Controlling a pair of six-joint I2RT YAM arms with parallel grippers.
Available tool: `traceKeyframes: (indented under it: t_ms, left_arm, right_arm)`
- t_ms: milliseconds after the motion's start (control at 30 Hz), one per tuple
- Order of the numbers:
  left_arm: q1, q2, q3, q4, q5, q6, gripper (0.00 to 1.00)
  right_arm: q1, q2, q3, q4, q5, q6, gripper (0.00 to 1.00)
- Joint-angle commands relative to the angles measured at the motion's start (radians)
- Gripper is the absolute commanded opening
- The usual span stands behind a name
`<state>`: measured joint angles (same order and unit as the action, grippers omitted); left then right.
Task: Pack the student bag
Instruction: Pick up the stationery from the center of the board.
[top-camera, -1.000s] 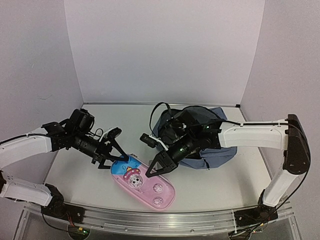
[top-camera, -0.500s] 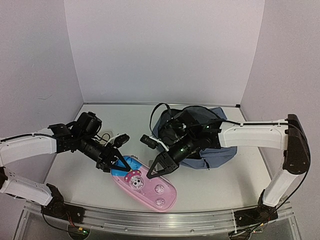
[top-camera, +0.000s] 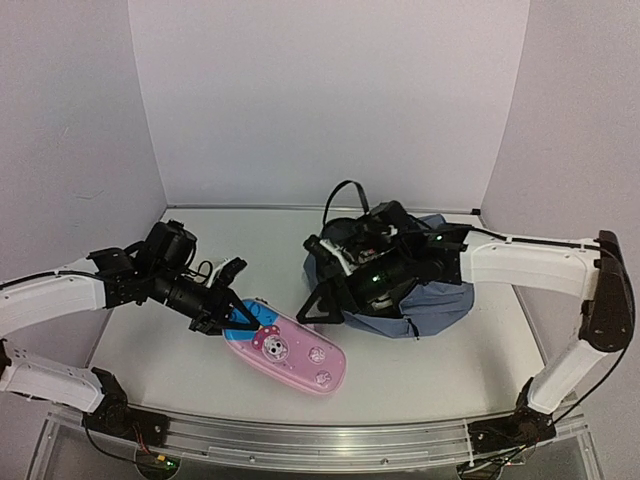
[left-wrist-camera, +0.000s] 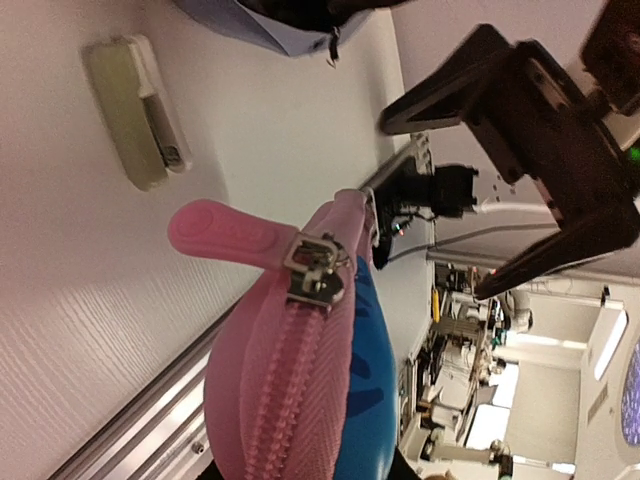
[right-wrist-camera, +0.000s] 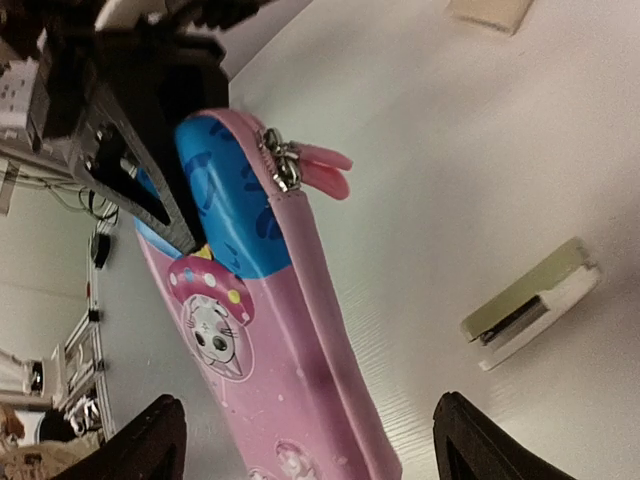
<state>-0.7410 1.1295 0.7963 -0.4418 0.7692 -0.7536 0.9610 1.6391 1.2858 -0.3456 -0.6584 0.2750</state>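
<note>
Pale walls enclose a white surface, on which the student bag is set at the centre-right, towards the back, with its dark opening turned upward and a black cable of the right arm looped above it. A pink-and-blue pencil case is laid in front of the bag and to its left. The left end effector is closed on the blue end of the pencil case, beside the pink zipper pull. The right end effector is held just in front of the bag's left edge, above the surface, with its jaws spread wide and nothing gripped between them. A small green-and-white object is seen flat on the surface near the pencil case.
</note>
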Motion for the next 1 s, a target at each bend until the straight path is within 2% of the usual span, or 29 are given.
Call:
traceKeyframes:
  t_ms: [0,67,167,333,433,633,833,967]
  left_arm:
    - [-0.001,-0.068,0.023,0.15,-0.197,-0.166,0.02]
    - [0.0,-0.104,0.013,0.216,-0.255,-0.212,0.01]
    - [0.002,-0.133,0.018,0.256,-0.342,-0.241,0.01]
    - [0.012,-0.088,0.0,0.39,-0.401,-0.317,0.0]
    - [0.018,-0.021,0.004,0.479,-0.383,-0.357,0.0]
    - [0.02,0.09,0.039,0.556,-0.389,-0.384,0.02]
    - [0.02,0.16,0.072,0.583,-0.376,-0.396,0.02]
    - [0.02,0.192,0.073,0.623,-0.349,-0.407,0.02]
  right_arm:
    - [-0.012,-0.214,0.022,0.004,0.396,0.084,0.95]
    - [-0.015,-0.285,0.013,-0.019,0.546,0.118,0.98]
    - [-0.048,-0.353,0.003,-0.077,0.725,0.183,0.98]
    - [-0.178,-0.371,-0.017,-0.161,0.843,0.234,0.98]
    - [-0.277,-0.358,-0.032,-0.164,0.832,0.218,0.98]
    - [-0.445,-0.283,-0.045,-0.143,0.792,0.159,0.98]
    - [-0.593,-0.177,-0.064,-0.044,0.602,0.107,0.98]
    - [-0.642,-0.096,-0.035,0.012,0.466,0.072,0.9]
